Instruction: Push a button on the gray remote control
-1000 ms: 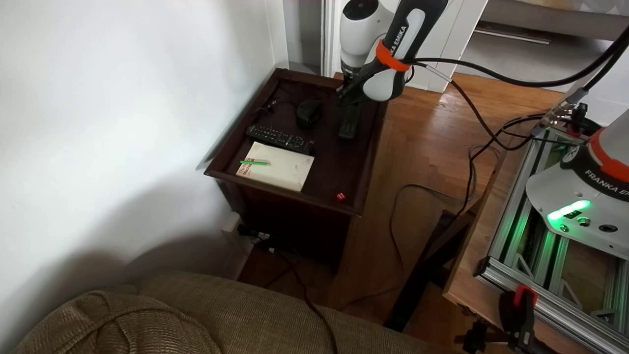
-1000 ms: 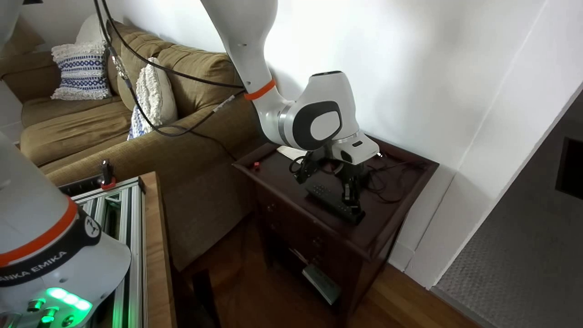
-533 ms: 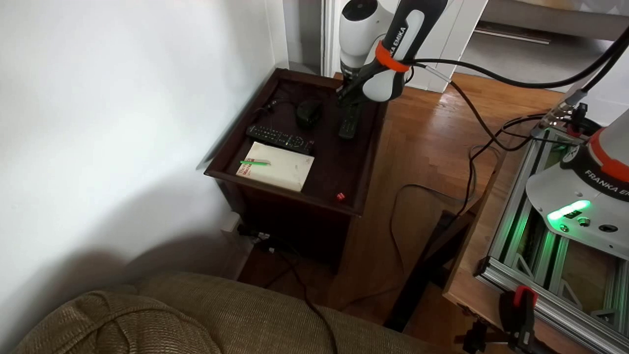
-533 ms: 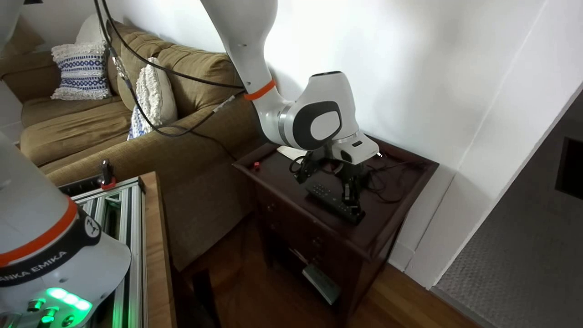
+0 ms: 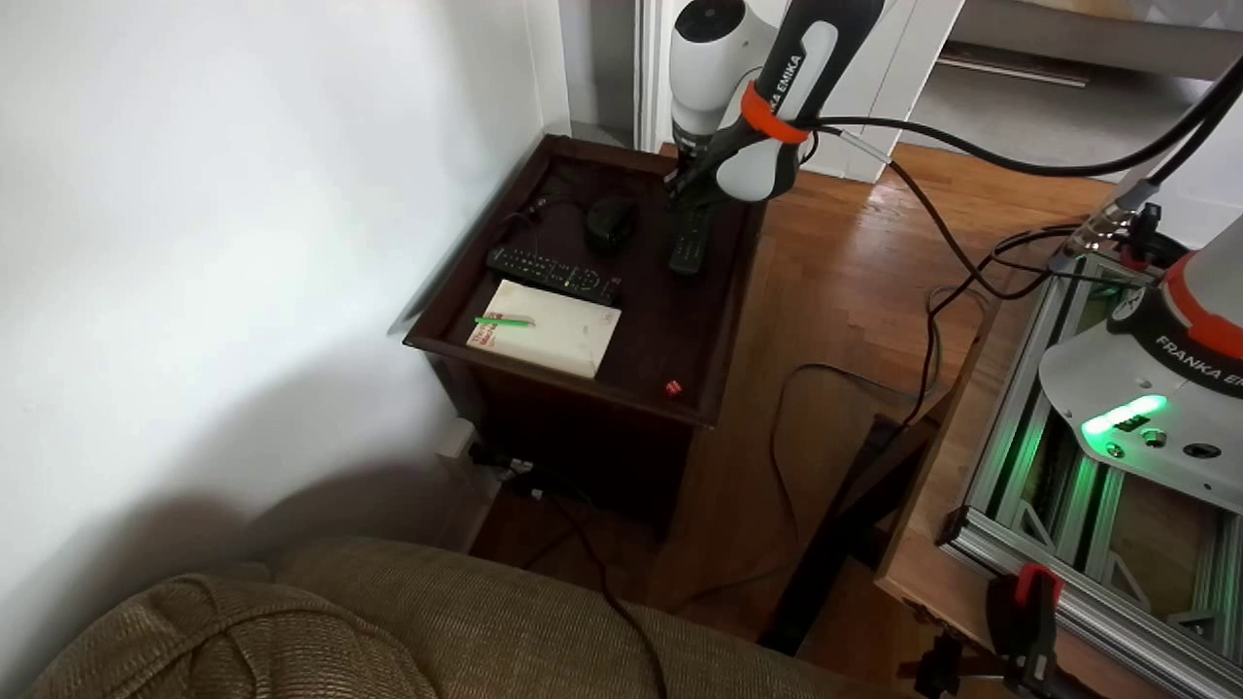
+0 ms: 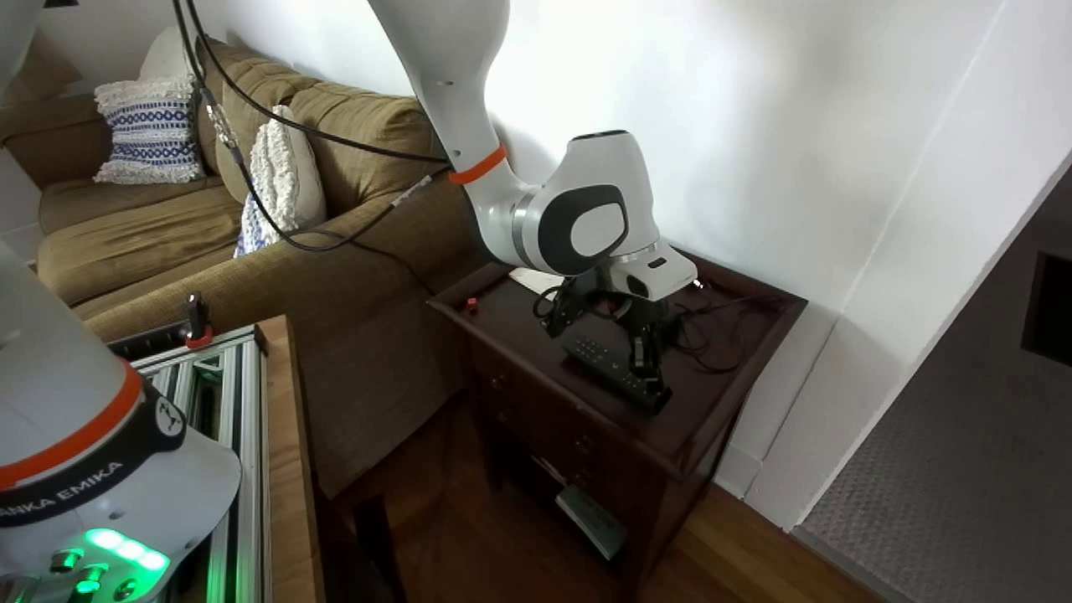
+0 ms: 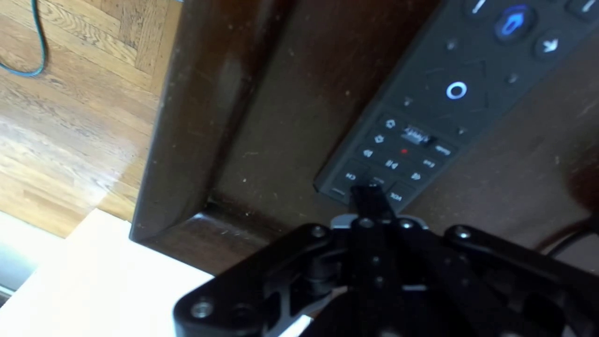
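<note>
1. Gray and slim, the remote control (image 7: pixel 437 112) lies flat, keys upward, on the dark wooden worktop (image 5: pixel 641 345), near the edge facing the robot's base (image 5: pixel 1107 359).
2. The tool (image 7: pixel 373 195) is closed, its fingertips together in one dark point. At the bottom of the wrist view, that tip overlaps the near end of the remote control, between the CH key (image 7: pixel 350 176) and the VOL key (image 7: pixel 396 195). Whether it touches them cannot be told.
3. Farther up the remote control, the wrist view shows a blue-lit key (image 7: pixel 514 23) and a white ring (image 7: pixel 456 90).
4. In both exterior views the arm (image 6: pixel 586 209) hangs over the worktop, and arm and tool together hide part of the remote control.
5. In an exterior view a chunky black device (image 5: pixel 610 225) sits near the remote control, with thin cables (image 5: pixel 549 202) beside it.
6. A black remote (image 5: pixel 554 275) lies just beside a pale book (image 5: pixel 563 340); a slim green stick (image 5: pixel 503 321) rests on the book's cover.
7. A small red cube (image 5: pixel 673 388) lies near a worktop corner.
8. A brown sofa (image 6: pixel 360 151) stands beside the worktop in both exterior views.
</note>
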Robot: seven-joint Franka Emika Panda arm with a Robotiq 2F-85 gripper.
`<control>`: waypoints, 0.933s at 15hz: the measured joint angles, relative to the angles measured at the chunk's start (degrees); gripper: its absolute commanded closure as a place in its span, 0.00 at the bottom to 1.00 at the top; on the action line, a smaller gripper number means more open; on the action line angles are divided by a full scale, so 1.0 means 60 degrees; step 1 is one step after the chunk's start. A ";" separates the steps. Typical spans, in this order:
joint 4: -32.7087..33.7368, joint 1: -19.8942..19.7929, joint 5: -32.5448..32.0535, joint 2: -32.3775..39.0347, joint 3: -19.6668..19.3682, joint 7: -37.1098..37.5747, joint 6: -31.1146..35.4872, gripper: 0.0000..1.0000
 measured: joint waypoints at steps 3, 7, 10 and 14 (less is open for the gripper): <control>0.0003 0.0036 0.0000 -0.0006 -0.0030 0.0000 -0.0032 1.00; 0.0016 0.0181 -0.0021 -0.0252 -0.0153 -0.0006 -0.0585 1.00; 0.0010 0.0298 -0.0145 -0.0740 -0.0319 -0.0006 -0.1192 0.88; -0.0052 0.0205 -0.0451 -0.1580 -0.0239 -0.0014 -0.1998 0.51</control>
